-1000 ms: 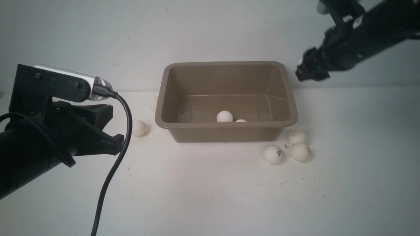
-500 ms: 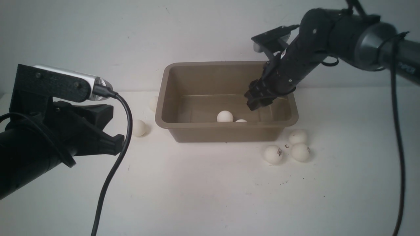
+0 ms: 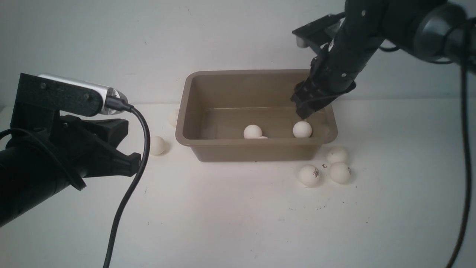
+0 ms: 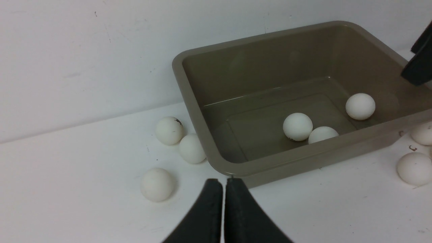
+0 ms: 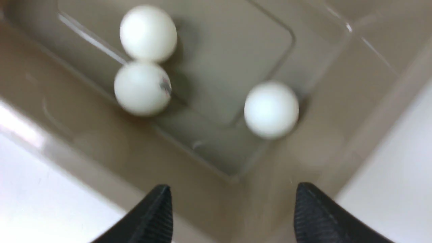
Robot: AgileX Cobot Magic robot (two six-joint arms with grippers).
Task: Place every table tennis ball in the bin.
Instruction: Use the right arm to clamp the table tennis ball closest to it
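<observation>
Over the bin (image 3: 256, 149), right hand (image 3: 305, 109) open and empty; three balls (image 3: 302, 129) below; left hand (image 4: 223, 202) closed near loose balls (image 4: 157, 184).

So the right gripper (image 3: 304, 108) is now over the right end of the bin (image 3: 256, 150) instead of way off at the top right, and its jaws are wide apart. A third ball (image 3: 302, 129) now sits in the bin just below it. The other two balls (image 3: 253, 131) look nudged slightly left, though that's hard to say.

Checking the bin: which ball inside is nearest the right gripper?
The lone ball at the bin's right end; the other two sit together mid-bin.
</observation>
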